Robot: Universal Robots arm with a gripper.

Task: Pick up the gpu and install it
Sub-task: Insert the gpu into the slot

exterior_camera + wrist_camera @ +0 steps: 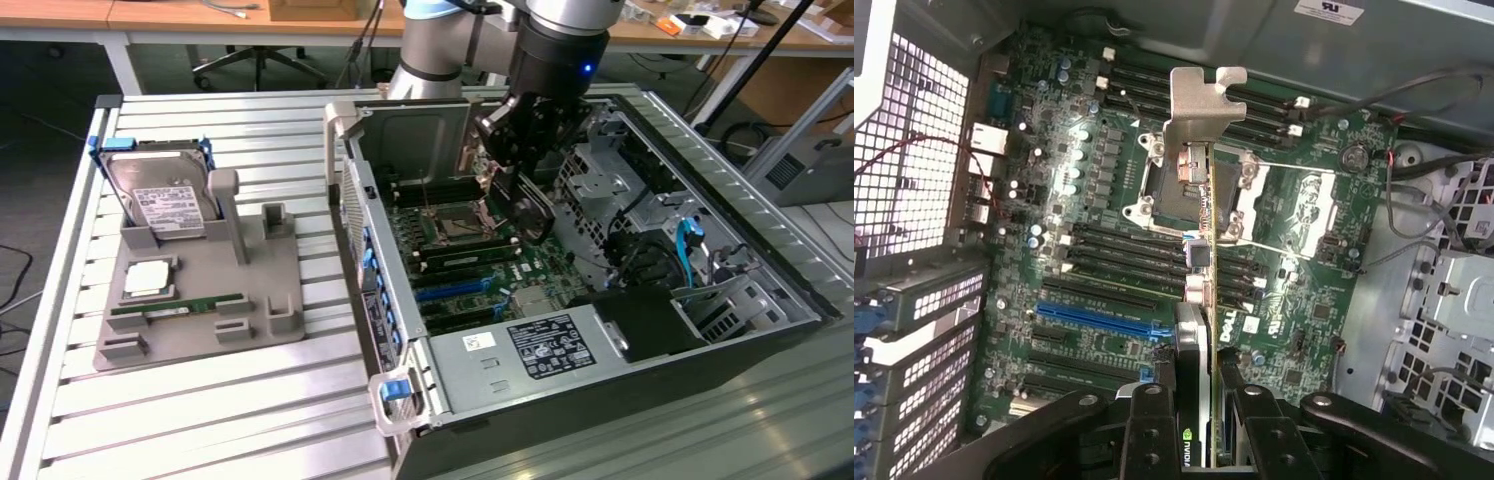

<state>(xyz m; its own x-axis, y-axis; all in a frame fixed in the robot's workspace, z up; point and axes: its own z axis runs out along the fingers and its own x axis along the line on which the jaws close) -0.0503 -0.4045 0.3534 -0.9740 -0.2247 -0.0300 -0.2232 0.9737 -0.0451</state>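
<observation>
Slatted table (200, 420) | gripper (1199, 400) pinches gpu (1199, 255) on edge, above CPU socket (1159, 190) | you likely hold a light, stiff, fragile card; grip its board edges, avoid contacts.

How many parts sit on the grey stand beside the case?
3: hard drive propped upright at the stand's far end, processor flat in front of it, green memory stick lying nearest the camera. Nothing seems hidden.
</observation>
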